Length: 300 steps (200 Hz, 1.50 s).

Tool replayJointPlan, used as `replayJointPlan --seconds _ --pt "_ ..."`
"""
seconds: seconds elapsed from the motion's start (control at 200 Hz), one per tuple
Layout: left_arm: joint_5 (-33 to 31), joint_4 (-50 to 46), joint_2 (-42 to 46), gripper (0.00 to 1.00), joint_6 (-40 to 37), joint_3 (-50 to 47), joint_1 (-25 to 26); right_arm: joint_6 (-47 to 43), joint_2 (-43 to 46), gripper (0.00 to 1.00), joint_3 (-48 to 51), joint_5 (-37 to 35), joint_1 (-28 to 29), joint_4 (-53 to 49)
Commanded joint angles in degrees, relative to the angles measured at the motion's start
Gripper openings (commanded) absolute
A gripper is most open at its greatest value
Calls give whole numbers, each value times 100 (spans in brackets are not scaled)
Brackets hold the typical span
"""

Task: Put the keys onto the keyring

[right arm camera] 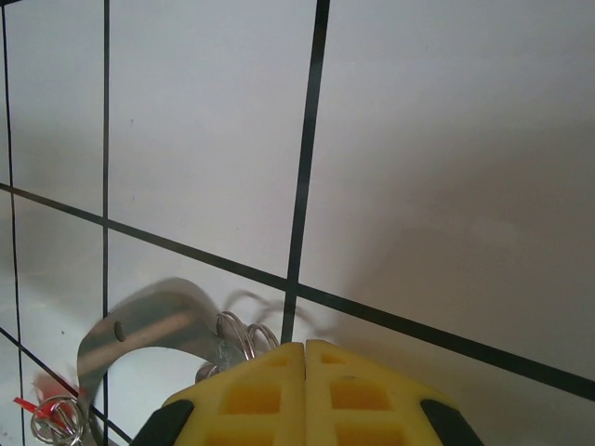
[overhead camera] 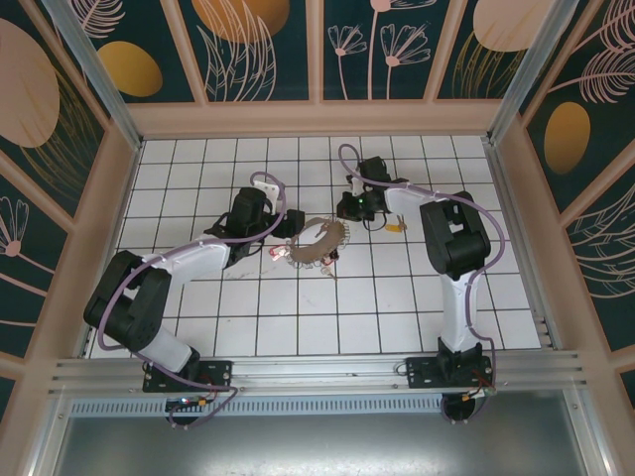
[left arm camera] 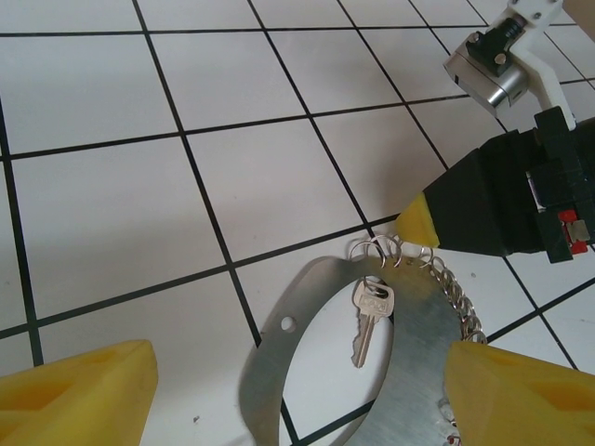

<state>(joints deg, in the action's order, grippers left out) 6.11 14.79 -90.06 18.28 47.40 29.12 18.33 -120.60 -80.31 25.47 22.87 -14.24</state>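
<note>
One silvery key point(left arm camera: 369, 321) across keyring point(left arm camera: 414, 348) opening | right tool point(right arm camera: 305, 348) closed beside rim

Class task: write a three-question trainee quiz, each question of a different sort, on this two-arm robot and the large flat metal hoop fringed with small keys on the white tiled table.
1. True or false: the left gripper stands wide open.
2. The right gripper is: A fully shut; B spread wide; C clamped round a bottle.
3. Fill in: the small key bunch with a pale yellow tag lies ___ the large flat metal hoop, on the white tiled table.
Key: 1 true; 2 A; 3 apart from.
</note>
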Motion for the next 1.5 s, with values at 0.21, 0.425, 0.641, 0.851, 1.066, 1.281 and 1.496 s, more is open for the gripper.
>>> replayJointPlan --seconds 0.21,0.425,0.641,0.851,1.066,1.281,1.496 --pt "1154 1998 95 78 -442 -650 -39 1489 976 0 916 -272 124 1111" --pt "1747 3423 -359 76 -570 -864 -12 2562 1999 0 1528 -1267 420 1687" --pt "1911 4302 -548 75 -1688 -867 104 3076 2324 0 1624 -1220 662 1807" --pt "1547 3739 -518 57 -2790 -493 268 3145 2750 0 1563 -1334 806 1723" --pt "1035 3889 -375 53 -3524 -486 522 3229 3024 0 1467 -1403 815 1660" --pt "401 3742 -505 55 -3866 -188 621 3370 3036 0 1417 -1325 815 1585" --pt "391 3652 -656 51 -4122 81 705 3690 3053 0 1380 -1283 815 1591"
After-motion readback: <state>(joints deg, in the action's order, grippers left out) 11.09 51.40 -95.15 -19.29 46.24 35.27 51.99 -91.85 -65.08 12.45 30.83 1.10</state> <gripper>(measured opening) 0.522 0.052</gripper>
